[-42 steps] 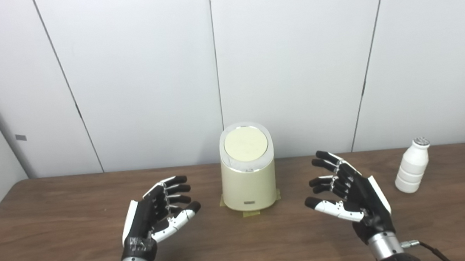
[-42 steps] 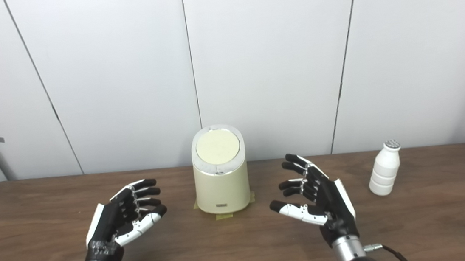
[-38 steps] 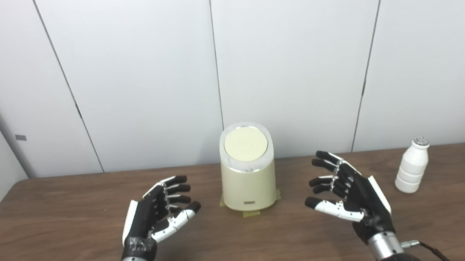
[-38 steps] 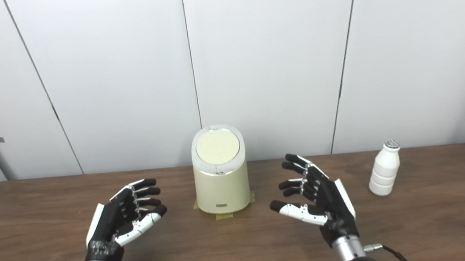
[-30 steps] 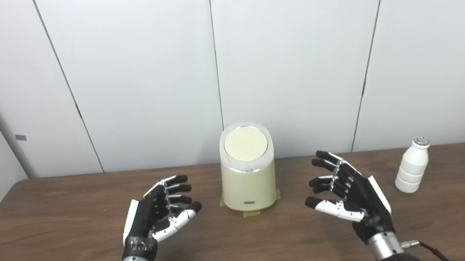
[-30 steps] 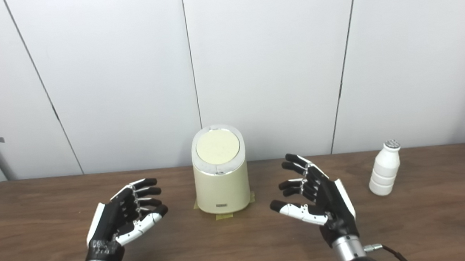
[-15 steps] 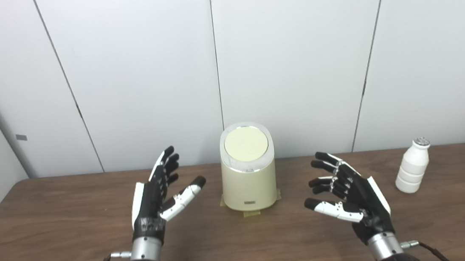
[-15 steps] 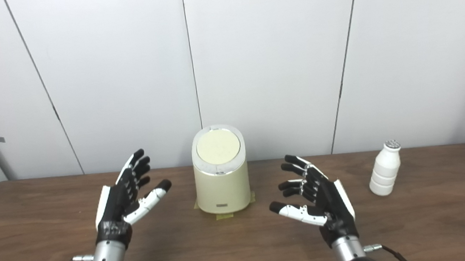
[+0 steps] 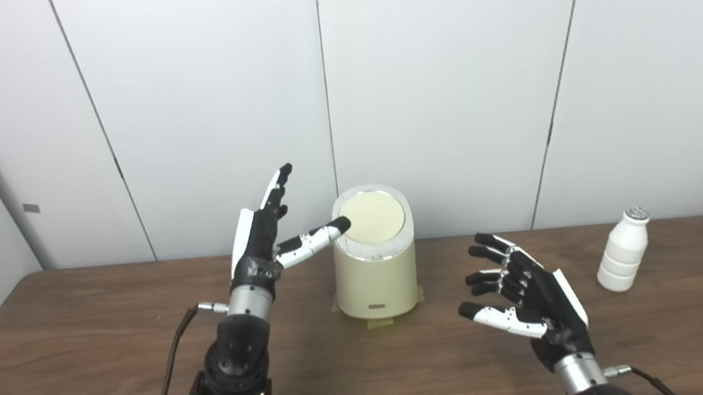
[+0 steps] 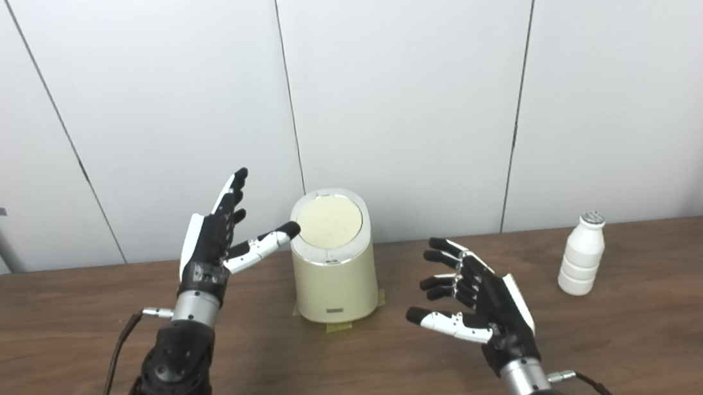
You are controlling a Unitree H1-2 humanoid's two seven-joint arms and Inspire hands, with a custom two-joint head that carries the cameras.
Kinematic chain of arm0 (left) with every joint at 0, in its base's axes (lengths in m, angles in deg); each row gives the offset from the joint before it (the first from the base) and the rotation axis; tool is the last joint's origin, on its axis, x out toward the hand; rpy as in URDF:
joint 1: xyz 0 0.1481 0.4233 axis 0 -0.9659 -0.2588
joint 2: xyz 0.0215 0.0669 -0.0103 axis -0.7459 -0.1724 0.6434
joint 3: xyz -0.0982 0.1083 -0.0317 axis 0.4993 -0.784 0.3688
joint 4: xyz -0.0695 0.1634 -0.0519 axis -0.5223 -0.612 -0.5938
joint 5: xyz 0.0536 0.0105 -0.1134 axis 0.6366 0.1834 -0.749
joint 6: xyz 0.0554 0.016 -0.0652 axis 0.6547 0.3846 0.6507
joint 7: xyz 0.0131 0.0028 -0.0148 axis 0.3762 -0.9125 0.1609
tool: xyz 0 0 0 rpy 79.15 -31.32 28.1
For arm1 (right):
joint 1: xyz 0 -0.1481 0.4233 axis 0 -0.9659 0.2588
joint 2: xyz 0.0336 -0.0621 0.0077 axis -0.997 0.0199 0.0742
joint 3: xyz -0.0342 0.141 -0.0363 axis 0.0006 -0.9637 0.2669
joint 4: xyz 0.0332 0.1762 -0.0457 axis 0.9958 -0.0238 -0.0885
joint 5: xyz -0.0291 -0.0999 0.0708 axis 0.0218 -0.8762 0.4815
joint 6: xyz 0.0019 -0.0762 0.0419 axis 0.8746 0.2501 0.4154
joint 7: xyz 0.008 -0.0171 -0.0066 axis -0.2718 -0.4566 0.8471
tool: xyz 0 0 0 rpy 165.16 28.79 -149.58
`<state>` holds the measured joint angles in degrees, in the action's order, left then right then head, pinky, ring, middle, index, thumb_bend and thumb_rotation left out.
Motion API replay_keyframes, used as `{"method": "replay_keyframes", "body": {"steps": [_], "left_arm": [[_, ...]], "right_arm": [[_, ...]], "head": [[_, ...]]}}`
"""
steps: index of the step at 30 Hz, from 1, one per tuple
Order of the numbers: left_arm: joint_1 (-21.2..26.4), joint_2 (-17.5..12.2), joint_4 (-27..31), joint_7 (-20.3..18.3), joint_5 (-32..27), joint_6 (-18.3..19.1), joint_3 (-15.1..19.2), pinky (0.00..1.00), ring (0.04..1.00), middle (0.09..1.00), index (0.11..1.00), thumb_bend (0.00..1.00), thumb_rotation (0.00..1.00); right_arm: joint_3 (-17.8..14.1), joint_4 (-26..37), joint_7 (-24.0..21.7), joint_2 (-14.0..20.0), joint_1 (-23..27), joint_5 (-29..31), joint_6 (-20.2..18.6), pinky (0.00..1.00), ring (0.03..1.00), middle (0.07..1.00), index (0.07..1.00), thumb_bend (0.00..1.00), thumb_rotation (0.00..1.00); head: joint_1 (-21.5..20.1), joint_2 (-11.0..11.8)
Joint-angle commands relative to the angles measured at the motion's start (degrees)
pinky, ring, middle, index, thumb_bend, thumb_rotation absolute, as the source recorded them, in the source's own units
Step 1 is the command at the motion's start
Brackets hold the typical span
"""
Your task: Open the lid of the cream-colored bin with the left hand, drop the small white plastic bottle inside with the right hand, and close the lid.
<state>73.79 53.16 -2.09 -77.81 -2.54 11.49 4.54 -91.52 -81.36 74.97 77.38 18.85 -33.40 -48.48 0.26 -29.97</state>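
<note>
- The bench (image 9: 82, 352) was dark brown wood grain, running the full width of both views, its far edge meeting the wall.
- The wall (image 9: 444, 85) behind was made of plain white panels split by thin dark vertical seams, some leaning slightly; a small grey tag (image 9: 32, 207) sat on the far-left panel.
- The cream-colored bin (image 9: 376, 279) stood upright near the back middle of the bench, on yellowish tape tabs (image 9: 379, 322) that showed at its base.
- Its lid (image 9: 371, 219), a pale round disc in a lighter rim, lay flat and closed on top.
- The left hand (image 9: 261, 248) was raised just left of the bin, empty, fingers stretched upward and apart; its thumb pointed toward the lid's left rim, and whether the tip touched it could not be told.
- A dark cable (image 9: 171, 363) trailed from the left wrist down to the bottom edge.
- The right hand (image 9: 532, 299) hung low over the bench to the right of the bin, palm turned inward, fingers loosely spread and holding nothing.
- The small white plastic bottle (image 9: 622, 251) stood upright well to the right, near the bench's back edge, apart from both the bin and the right hand, capped with a greyish top.
</note>
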Motion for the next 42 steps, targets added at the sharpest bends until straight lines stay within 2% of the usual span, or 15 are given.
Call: {"method": "replay_keyframes", "body": {"steps": [1, 4, 7, 12, 17, 28, 32, 35, 37, 42], "left_arm": [[5.10, -0.44, -0.73, 1.58, 2.19, -0.39, -0.69, 0.98, 1.000, 1.000, 1.000, 0.90, 0.28], [7.29, -0.50, -3.42, 2.48, 4.09, -0.48, -1.61, 1.00, 1.000, 1.000, 1.000, 0.90, 0.27], [8.93, -0.32, -5.38, 3.10, 5.19, -0.90, -2.33, 0.94, 1.000, 1.000, 1.000, 0.90, 0.26], [10.93, -0.20, -8.61, 4.21, 6.80, -2.32, -3.37, 0.98, 1.000, 1.000, 1.000, 0.89, 0.18], [12.08, -0.33, -10.12, 4.22, 8.25, -0.31, -4.46, 0.98, 1.000, 1.000, 1.000, 0.88, 0.16], [13.23, -0.57, -12.97, 4.25, 10.59, 1.74, -7.10, 1.00, 1.000, 1.000, 1.000, 0.82, 0.03], [13.53, -1.00, -14.34, 4.65, 13.09, 2.47, -8.79, 0.94, 1.000, 1.000, 1.000, 0.83, 0.03], [13.88, -1.86, -15.83, 5.13, 16.23, 2.32, -11.01, 0.88, 1.000, 1.000, 1.000, 0.84, 0.03], [14.06, -2.61, -16.15, 5.09, 18.93, 3.51, -12.95, 0.85, 1.000, 1.000, 1.000, 0.83, 0.04], [14.79, -4.46, -15.55, 3.92, 28.65, 10.38, -19.36, 0.82, 1.000, 0.980, 1.000, 0.84, 0.01]], "right_arm": [[0.07, 2.18, 0.31, -0.10, 2.04, 0.05, 1.64, 0.54, 0.597, 0.775, 0.783, 0.82, 0.19], [0.18, 2.04, 0.44, -0.02, 2.00, -0.35, 2.03, 0.55, 0.596, 0.775, 0.786, 0.81, 0.18], [0.16, 2.10, 0.55, -0.07, 1.98, -0.41, 2.14, 0.54, 0.594, 0.775, 0.789, 0.81, 0.19], [0.14, 2.12, 0.62, -0.21, 2.05, -0.29, 2.16, 0.53, 0.592, 0.777, 0.788, 0.82, 0.19], [0.18, 2.54, 0.72, -0.43, 2.04, -0.23, 1.99, 0.53, 0.591, 0.778, 0.790, 0.82, 0.20], [0.29, 2.96, 1.87, -0.87, 2.10, -0.98, 1.71, 0.55, 0.600, 0.774, 0.778, 0.82, 0.18], [0.44, 3.77, 2.13, -1.10, 1.96, -1.35, 1.02, 0.54, 0.598, 0.776, 0.778, 0.80, 0.16], [0.51, 4.13, 2.12, -1.25, 1.88, -1.14, 0.88, 0.55, 0.604, 0.776, 0.778, 0.81, 0.16], [0.46, 4.16, 2.11, -1.34, 1.94, -0.85, 0.80, 0.56, 0.604, 0.776, 0.777, 0.81, 0.15], [0.52, 4.21, 2.33, -1.39, 2.00, -1.34, 0.75, 0.58, 0.600, 0.777, 0.775, 0.81, 0.17]], "head": [[-0.03, 0.00], [-0.21, -0.02], [-0.22, -0.09], [-0.48, -0.06], [-0.73, -0.15], [-1.26, -0.34], [-1.37, -0.45], [-1.52, -0.45], [-1.53, -0.57], [-1.58, -0.53]]}}
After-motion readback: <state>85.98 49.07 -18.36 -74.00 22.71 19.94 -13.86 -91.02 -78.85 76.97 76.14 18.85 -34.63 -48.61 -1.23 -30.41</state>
